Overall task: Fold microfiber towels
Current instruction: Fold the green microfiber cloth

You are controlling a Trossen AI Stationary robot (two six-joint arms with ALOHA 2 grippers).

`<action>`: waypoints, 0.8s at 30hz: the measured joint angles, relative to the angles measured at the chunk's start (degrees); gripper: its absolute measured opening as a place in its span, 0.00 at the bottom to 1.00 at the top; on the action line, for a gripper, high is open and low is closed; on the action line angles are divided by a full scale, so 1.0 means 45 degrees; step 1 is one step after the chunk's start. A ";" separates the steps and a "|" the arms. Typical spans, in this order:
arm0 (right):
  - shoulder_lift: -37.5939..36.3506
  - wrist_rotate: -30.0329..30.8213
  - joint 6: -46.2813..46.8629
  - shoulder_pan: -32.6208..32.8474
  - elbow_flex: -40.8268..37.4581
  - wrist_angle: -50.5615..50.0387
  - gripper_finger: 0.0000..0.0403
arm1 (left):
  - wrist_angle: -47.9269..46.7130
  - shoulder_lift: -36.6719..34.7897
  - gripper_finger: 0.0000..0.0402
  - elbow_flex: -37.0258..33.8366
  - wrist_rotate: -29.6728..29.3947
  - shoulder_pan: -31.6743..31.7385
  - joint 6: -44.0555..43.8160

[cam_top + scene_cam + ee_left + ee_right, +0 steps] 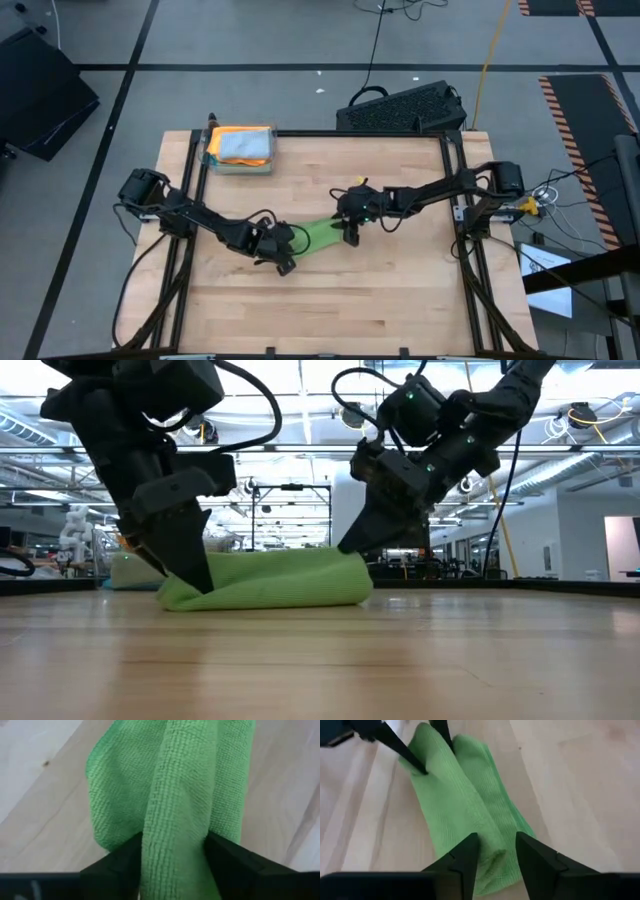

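My left claw (172,865) and right claw (497,857) stood parted astride the bright green towel (322,233); soft and limp, best pinched at its ends.

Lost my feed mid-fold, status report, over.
Left pincer and right pincer low at opposite ends of bright green towel, fingers astride its folds. Towel bunched lengthwise on table. Folded stack at far-left corner, nothing blocking.

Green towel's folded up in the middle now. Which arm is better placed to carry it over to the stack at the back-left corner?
Probably the left gripper: it stands at the bright green towel's left end, on the stack's side. The right gripper would reach across.
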 joint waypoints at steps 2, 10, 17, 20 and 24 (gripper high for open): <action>-0.0079 0.0283 -0.0179 0.0000 0.0000 -0.0002 0.31 | -0.0116 -0.0032 0.54 0.0000 -0.0021 0.0000 0.0043; -0.0526 0.1343 -0.1200 0.0426 0.0000 0.0063 0.26 | -0.0136 -0.0051 0.57 0.0000 -0.0075 0.0063 0.0209; -0.0577 -0.0907 -0.2830 0.1497 -0.0384 0.1952 0.15 | -0.0146 -0.0051 0.57 0.0005 -0.0133 0.0075 0.0158; 0.0392 -0.1768 -0.2827 0.1522 -0.0799 0.3772 0.09 | -0.0082 -0.0051 0.54 0.0005 -0.0030 0.0087 0.0243; 0.1325 -0.1772 -0.3113 0.1507 -0.0724 0.4800 0.02 | -0.0063 -0.0070 0.41 0.0013 0.0168 0.0087 0.0184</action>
